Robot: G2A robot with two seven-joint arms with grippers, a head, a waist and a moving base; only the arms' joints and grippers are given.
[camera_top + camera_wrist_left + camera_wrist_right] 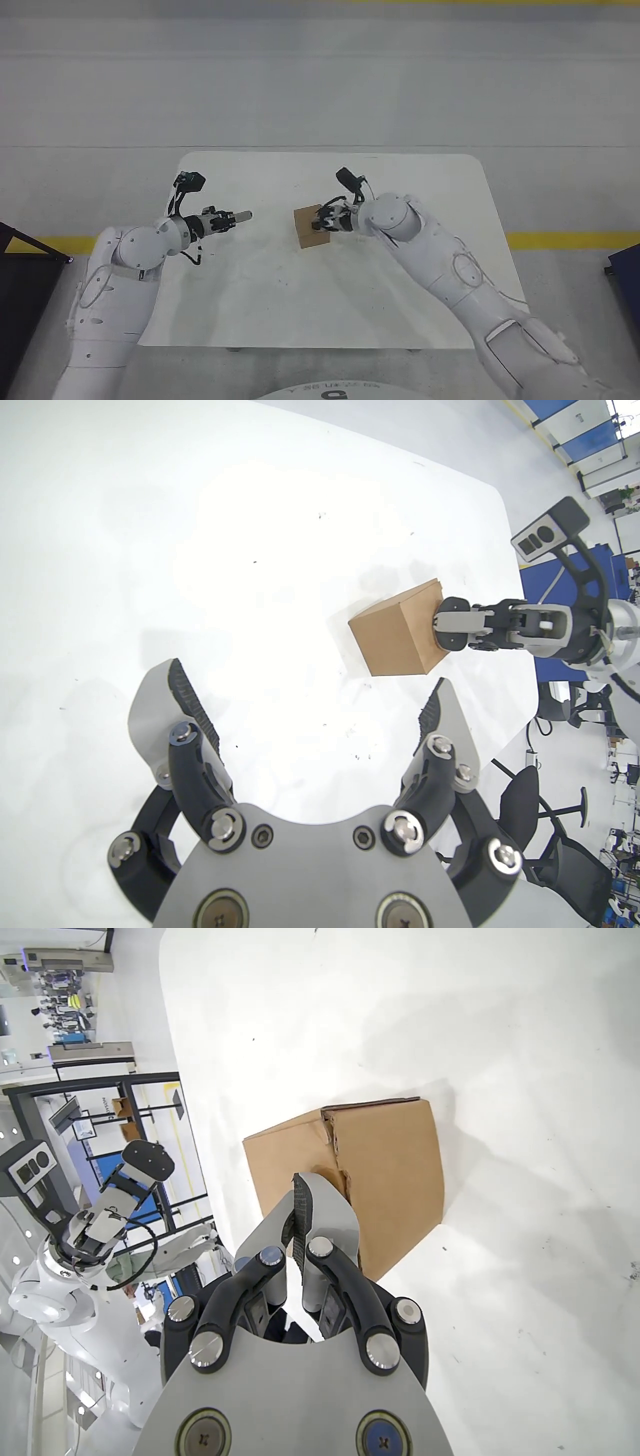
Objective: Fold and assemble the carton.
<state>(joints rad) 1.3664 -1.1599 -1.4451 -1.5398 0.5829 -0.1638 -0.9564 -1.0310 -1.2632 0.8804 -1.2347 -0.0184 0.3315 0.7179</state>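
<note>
One carton (312,226) only, brown card, near the middle of the white table (420,310). It is already squared into a box shape, with one corner seam ragged where the flaps meet. Two grippers counted. The right gripper (300,1193) has its fingers drawn together with nothing visibly pinched between them, tips butted against the carton's side face right at that ragged seam. Likely reason: closed fingers make a blunt pusher, to press a flap home or steady the box. The left gripper (306,677) has its fingers spread wide and holds nothing. It hangs over bare table well apart from the carton, on the side opposite the right gripper and pointed toward it. I judge it is not bracing the far face against the push. The carton looks to rest on the table; whether an edge is lifted I cannot tell. Tally: one carton, one table, two grippers, one in contact.
</note>
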